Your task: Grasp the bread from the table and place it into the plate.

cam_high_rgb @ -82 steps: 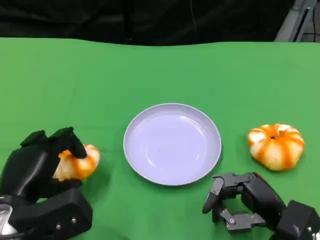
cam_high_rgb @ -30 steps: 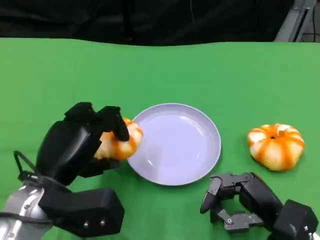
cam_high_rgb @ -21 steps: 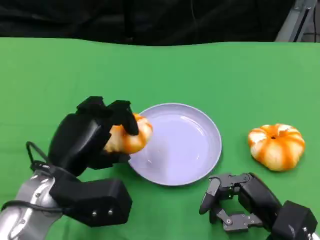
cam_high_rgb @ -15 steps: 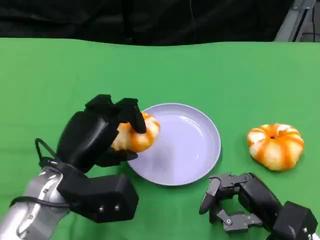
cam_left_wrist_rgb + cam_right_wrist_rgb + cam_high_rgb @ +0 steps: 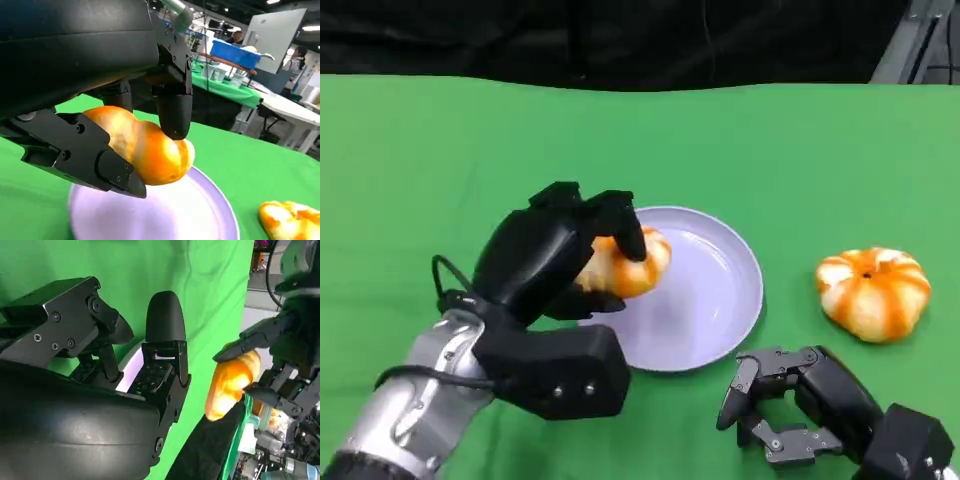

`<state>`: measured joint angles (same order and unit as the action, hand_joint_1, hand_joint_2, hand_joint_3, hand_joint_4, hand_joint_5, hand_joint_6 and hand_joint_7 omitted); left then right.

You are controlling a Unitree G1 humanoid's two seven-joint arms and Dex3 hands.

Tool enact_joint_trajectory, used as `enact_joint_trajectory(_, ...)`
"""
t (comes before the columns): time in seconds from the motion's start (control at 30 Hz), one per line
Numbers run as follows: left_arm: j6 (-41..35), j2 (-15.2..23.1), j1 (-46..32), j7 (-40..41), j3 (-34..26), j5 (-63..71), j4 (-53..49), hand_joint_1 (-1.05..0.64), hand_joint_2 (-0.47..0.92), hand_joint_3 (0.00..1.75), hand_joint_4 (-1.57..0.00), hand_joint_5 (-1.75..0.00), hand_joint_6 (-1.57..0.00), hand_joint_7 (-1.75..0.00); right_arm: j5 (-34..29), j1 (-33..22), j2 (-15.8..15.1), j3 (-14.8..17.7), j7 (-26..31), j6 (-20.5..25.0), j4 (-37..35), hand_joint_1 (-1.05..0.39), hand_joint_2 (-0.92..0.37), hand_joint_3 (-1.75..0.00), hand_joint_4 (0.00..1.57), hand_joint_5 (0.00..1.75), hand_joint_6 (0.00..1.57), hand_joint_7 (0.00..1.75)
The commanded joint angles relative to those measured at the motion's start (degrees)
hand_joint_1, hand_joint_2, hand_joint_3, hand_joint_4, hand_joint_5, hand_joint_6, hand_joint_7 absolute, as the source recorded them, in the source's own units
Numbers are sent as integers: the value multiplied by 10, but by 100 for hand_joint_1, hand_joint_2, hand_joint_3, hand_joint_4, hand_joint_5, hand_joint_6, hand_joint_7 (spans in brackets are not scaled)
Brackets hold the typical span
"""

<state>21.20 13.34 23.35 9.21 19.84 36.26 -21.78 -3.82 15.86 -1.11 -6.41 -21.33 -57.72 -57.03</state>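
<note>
The left hand (image 5: 555, 262) has carried the bread (image 5: 625, 265) off the green desk (image 5: 440, 160) and across to the plate (image 5: 720, 290). A few seconds back the bread sat on the desk well out at the plate's 9 o'clock, with the fingers (image 5: 620, 222) closing around it. In the pictures since, it travels steadily toward the rim, and now it hangs above the plate's 9 o'clock edge, already inside the rim line as seen from the head. The left wrist view shows the same: the bread (image 5: 145, 147) is clamped between fingers (image 5: 172, 107) above and the thumb part below, with the pale plate (image 5: 200, 210) under it and a gap of air between the two. So the bread is lifted and held, not yet set down.

The right hand (image 5: 790, 400) rests on the desk at the plate's 5 o'clock. It has hardly moved across these pictures; its fingers are curled in and hold nothing. A second bread (image 5: 873, 290) lies on the desk at the plate's 3 o'clock, apart from the rim, in the same spot throughout.

For the task, the grasp and most of the carry look done. What seems left is a little more travel toward the plate's middle, a lowering, and letting the fingers part. Released here, the bread might land on the sloping edge and roll back toward the desk.
</note>
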Motion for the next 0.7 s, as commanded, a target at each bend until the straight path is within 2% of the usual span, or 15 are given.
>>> enact_joint_trajectory(0.03,5,-6,27,-1,14,6,-30,-8,84,0,-52,-175,-45,-169,10,-4,-2,2,-5,-1,6,21,-59,-109,101,136,101,103)
enact_joint_trajectory(0.27,18,-21,70,7,38,16,-86,-9,82,0,-52,-175,-40,-175,16,-3,-1,1,-13,7,6,19,-61,-105,100,136,101,104)
enact_joint_trajectory(0.53,18,-39,107,16,58,30,-138,-8,82,0,-51,-175,-41,-173,27,-3,4,0,-25,27,14,19,-61,-105,99,137,100,104)
enact_joint_trajectory(0.7,33,-53,147,32,69,33,-202,-8,82,0,-51,-175,-41,-171,25,-5,2,-1,-24,36,19,17,-64,-98,98,138,100,101)
